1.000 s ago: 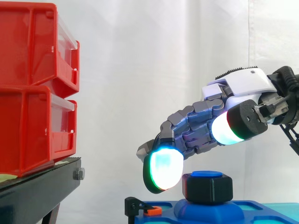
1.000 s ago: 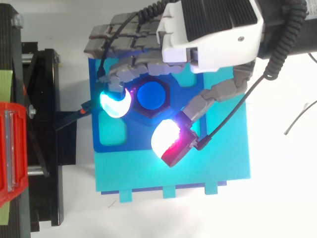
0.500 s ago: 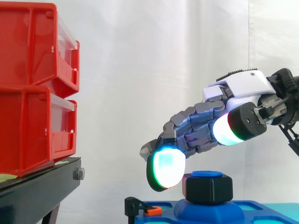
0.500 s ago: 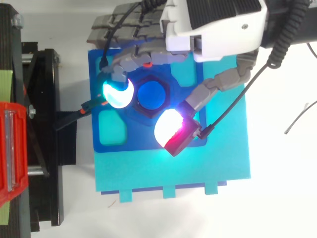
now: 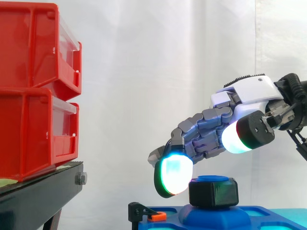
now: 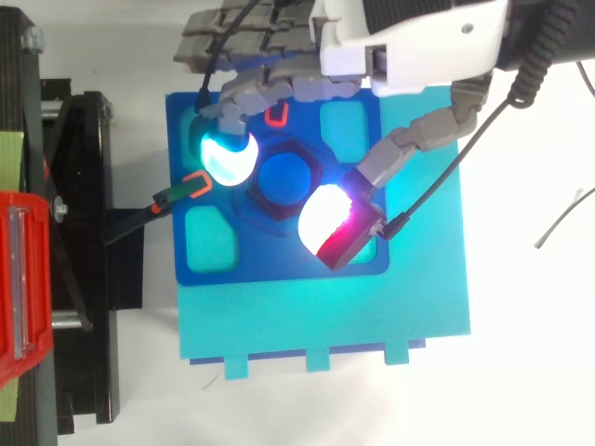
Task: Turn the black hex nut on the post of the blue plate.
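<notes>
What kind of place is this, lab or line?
Probably a lab robot test bench: white curtain backdrop, red bins on a black stand, and a blue plate with a black hex nut under the hand.

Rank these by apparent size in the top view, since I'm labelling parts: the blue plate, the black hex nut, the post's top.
Largest to smallest:
1. blue plate
2. black hex nut
3. post's top, lying within the nut's outline

Bright, even light fills the scene; the hand's (image 6: 409,42) pads (image 6: 228,156) glow, and a cyan board shows under the blue plate (image 6: 288,255).
</notes>
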Motion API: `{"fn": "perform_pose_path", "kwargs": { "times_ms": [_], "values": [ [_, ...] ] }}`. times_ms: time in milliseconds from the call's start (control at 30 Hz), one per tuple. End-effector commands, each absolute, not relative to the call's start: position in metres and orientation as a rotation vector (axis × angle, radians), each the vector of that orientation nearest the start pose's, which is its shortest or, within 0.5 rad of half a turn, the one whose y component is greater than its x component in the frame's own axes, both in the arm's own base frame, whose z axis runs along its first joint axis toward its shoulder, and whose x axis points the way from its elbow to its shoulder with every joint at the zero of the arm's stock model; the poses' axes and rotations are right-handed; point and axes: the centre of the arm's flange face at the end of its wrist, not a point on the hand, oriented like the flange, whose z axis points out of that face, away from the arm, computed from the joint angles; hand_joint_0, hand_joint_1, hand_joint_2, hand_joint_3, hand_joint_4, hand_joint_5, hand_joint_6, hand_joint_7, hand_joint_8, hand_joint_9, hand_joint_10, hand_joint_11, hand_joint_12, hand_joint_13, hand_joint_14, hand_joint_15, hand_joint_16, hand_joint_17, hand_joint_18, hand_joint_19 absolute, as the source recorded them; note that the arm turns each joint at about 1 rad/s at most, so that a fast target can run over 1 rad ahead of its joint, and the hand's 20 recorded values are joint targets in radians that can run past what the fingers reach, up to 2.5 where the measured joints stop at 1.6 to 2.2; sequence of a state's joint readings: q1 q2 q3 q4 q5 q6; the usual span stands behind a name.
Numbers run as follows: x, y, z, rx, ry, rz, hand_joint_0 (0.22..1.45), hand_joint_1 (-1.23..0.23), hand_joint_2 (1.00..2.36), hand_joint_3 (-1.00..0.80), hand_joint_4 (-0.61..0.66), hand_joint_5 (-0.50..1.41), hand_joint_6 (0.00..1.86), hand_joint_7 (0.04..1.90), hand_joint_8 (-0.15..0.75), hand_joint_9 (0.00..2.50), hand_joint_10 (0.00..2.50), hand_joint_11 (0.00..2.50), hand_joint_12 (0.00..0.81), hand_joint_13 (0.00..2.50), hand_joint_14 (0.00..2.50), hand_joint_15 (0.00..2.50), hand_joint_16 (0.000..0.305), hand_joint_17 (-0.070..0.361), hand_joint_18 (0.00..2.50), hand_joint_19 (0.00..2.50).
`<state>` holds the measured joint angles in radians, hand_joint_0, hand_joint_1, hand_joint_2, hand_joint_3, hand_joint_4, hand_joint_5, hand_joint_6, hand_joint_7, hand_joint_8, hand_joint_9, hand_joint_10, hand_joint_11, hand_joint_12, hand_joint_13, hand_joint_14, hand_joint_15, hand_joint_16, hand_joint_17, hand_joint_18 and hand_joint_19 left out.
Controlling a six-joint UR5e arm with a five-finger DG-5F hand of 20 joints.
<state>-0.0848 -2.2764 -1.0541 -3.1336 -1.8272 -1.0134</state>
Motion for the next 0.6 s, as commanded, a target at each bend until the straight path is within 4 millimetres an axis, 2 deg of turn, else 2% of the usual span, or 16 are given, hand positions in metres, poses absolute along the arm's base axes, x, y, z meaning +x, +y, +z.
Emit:
{"fn": "perform_pose_path", "kwargs": {
  "times_ms": [0,567],
  "values": [
    [0.724,-0.174,0.296,0.379,1.747,0.566,0.43,-0.46,1.0,-0.5,0.19,-0.24,0.5,0.93,0.234,0.0,0.0,0.0,0.345,0.0,0.0,0.0,0.045,0.102,0.0,0.0],
    [0.716,-0.197,0.298,0.362,1.748,0.567,0.43,-0.46,1.0,-0.5,0.19,-0.24,0.5,0.93,0.234,0.0,0.0,0.0,0.346,0.0,0.0,0.0,0.046,0.102,0.0,0.0]
  ]
}}
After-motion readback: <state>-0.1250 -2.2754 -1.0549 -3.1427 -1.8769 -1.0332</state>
